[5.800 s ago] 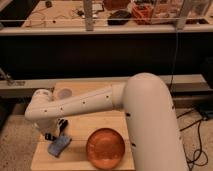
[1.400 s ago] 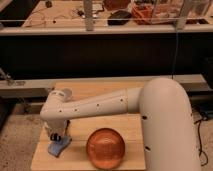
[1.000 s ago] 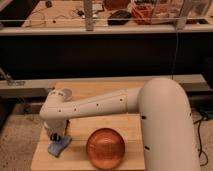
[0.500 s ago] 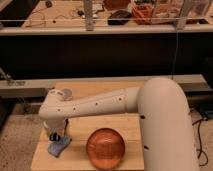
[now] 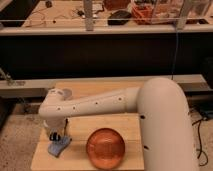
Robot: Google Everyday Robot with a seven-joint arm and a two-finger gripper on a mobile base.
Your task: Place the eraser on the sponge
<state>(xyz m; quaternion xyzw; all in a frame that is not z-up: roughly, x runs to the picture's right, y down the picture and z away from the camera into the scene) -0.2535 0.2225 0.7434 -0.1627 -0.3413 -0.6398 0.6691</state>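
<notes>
The big white arm (image 5: 100, 102) comes in from the right side and reaches across the wooden table (image 5: 107, 122) to the left. At its far end it bends and points down. The gripper (image 5: 55, 135) hangs there, small and dark, near the front left corner of the table. It is right over the sponge (image 5: 60, 147), very close to the top of it or touching it; I cannot tell which. I cannot tell if the gripper is spread or pressed together. A little dark and light bit shows at its tip, but I cannot tell if that is the eraser. The sponge lies flat on the wood, close to the left edge and close to the front edge, so there is not much room on those two sides. To the right of the sponge sits a round, shiny copper-orange bowl (image 5: 105, 148). There is a strip of bare wood between the sponge and the bowl, so they are apart. More bare wood lies behind the bowl, under the long part of the arm. The thick part of the arm covers the right side of the table. The sponge is a small, soft-looking pad, blue-grey, with corners, and it sits a bit crooked to the table edge. It is much smaller than the bowl.
</notes>
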